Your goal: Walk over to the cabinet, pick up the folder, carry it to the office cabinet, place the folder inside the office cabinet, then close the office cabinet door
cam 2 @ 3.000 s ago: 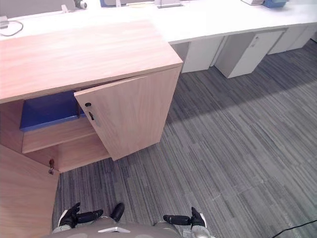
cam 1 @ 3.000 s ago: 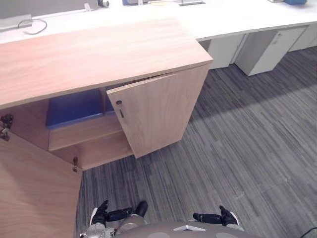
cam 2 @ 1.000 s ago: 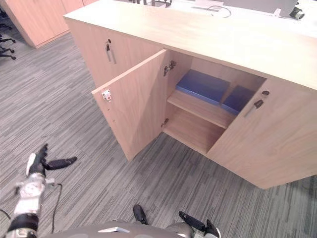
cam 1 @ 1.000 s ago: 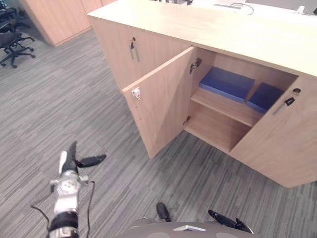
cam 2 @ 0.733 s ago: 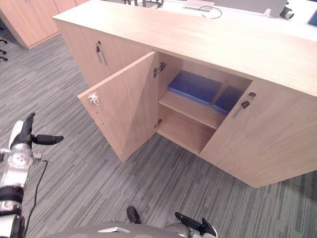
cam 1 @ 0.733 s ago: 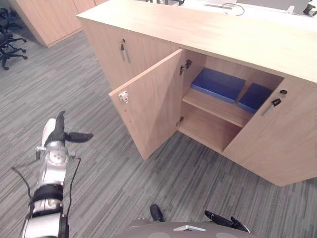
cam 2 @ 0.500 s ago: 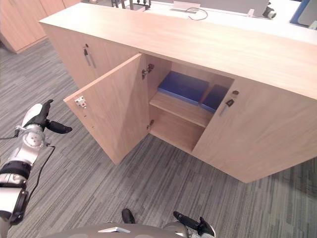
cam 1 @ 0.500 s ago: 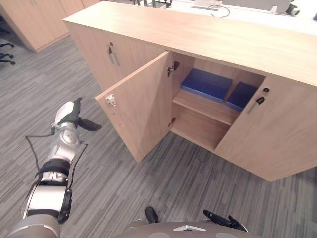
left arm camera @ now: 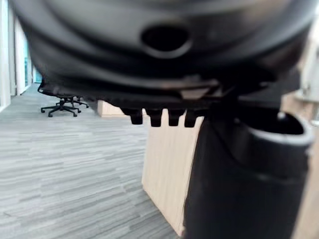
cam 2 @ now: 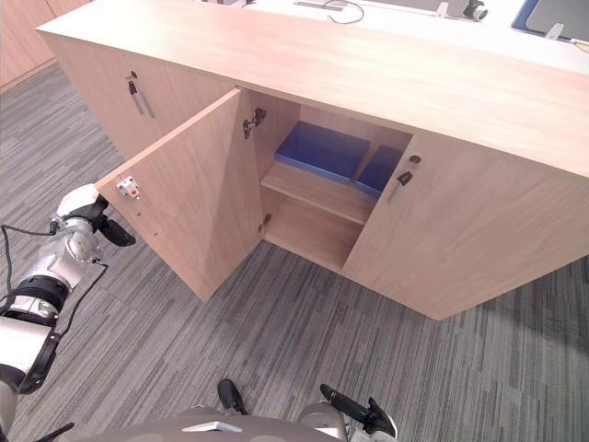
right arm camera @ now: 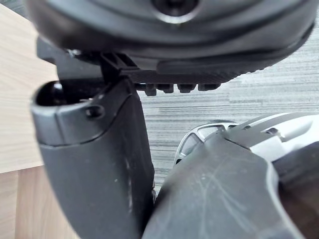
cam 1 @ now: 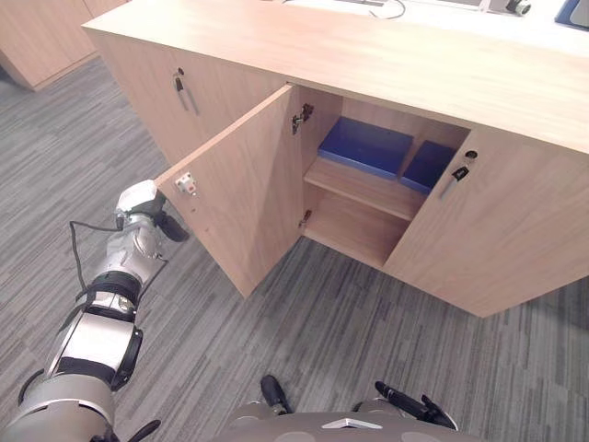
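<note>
The wooden office cabinet [cam 1: 386,64] stands ahead with the left middle door swung out. Two blue folders lie side by side on its upper shelf, the larger [cam 1: 365,147] to the left of the smaller [cam 1: 429,166]. My left hand [cam 1: 145,214] is stretched out at the free edge of the open left door [cam 1: 244,198], on its outer side, just below the small latch plate [cam 1: 186,182]. Its fingers are straight and hold nothing. My right hand [cam 1: 414,406] hangs low by my body, open and empty. The right door [cam 1: 497,230] is closed.
A closed cabinet door with a dark handle [cam 1: 181,85] is left of the open one. A white desk [cam 1: 460,11] with a cable runs behind the cabinet. Grey carpet [cam 1: 322,313] lies in front. An office chair [left arm camera: 62,103] stands far off.
The camera has swung towards the cabinet. My left arm has risen from beside me and reached forward to the edge of the open left door. The right hand stays low.
</note>
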